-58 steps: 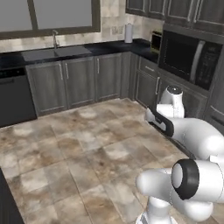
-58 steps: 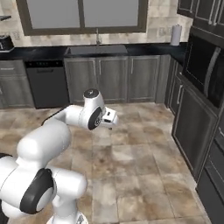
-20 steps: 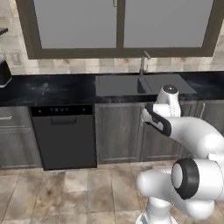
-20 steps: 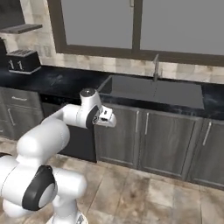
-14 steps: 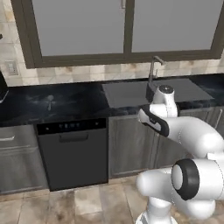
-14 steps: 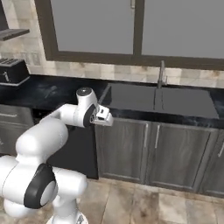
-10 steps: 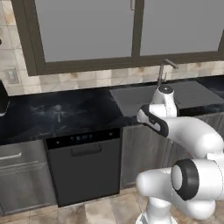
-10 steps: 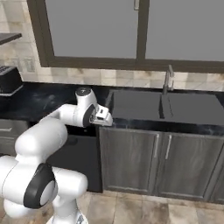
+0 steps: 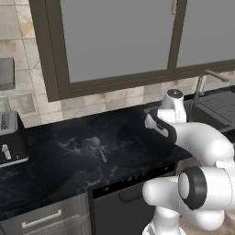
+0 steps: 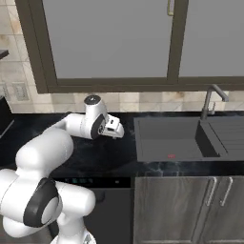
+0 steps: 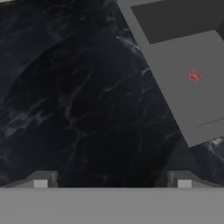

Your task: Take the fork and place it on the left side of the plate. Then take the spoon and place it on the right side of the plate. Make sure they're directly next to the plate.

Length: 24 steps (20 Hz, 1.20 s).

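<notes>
My jaws [image 10: 117, 128] stand wide apart and hold nothing. In the hand view the two fingertips [image 11: 41, 180] rise far from each other, with bare worktop [image 11: 87, 113] between them. I hang above this black, white-veined worktop, with the jaws pointing down and forward at it.

Right below and ahead of the jaws a large round dark shape [image 11: 65, 109] lies flat on the stone. Its curved edge sweeps round on the left side of the hand view. It looks as dark as the worktop itself, so I cannot tell for sure whether it is the plate.

To the left of the jaws, well apart from them, a slim light-grey utensil [image 9: 98, 148] lies flat on the worktop. Its broader head is turned toward the wall and its thin handle points back toward the front edge. From here I cannot tell whether it is the fork or the spoon. It lies apart from the round dark shape, not touching it.

Farther left than the utensil, a toaster [image 9: 10, 137] stands against the tiled wall.

To the right of the jaws the grey sink [image 10: 167, 138] is set into the worktop, with a small red mark [image 11: 194, 75] on its flat surface. Its faucet [image 10: 212, 99] stands farther right. Beyond the jaws, above the worktop, is a dark-framed window [image 10: 109, 40].
</notes>
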Motion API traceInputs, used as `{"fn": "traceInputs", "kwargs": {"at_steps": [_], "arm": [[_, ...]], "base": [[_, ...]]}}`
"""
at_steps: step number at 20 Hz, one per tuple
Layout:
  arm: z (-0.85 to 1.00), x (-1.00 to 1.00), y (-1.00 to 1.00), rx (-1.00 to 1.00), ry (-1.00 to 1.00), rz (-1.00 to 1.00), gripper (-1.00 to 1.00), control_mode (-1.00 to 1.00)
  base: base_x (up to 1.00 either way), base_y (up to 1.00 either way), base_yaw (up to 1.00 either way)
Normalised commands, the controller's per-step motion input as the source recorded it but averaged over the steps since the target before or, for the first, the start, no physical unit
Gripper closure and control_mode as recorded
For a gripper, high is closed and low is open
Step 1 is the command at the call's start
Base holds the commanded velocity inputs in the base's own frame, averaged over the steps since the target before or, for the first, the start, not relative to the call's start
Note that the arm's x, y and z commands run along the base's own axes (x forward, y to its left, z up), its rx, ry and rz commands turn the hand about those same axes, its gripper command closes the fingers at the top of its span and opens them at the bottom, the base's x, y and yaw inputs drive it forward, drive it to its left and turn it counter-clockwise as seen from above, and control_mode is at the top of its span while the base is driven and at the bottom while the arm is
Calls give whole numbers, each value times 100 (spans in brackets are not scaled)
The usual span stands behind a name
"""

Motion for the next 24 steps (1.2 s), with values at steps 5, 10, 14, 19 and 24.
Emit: {"fn": "traceInputs", "kwargs": {"at_steps": [5,10,14,19,24], "arm": [[0,0,0,0,0,0,-100,100],[0,0,0,0,0,0,-100,100],[0,0,0,0,0,0,-100,100],[0,0,0,0,0,0,-100,100],[0,0,0,0,0,0,-100,100]], "base": [[23,39,0],[5,1,3],[19,0,0],[3,0,0],[0,0,0]]}}
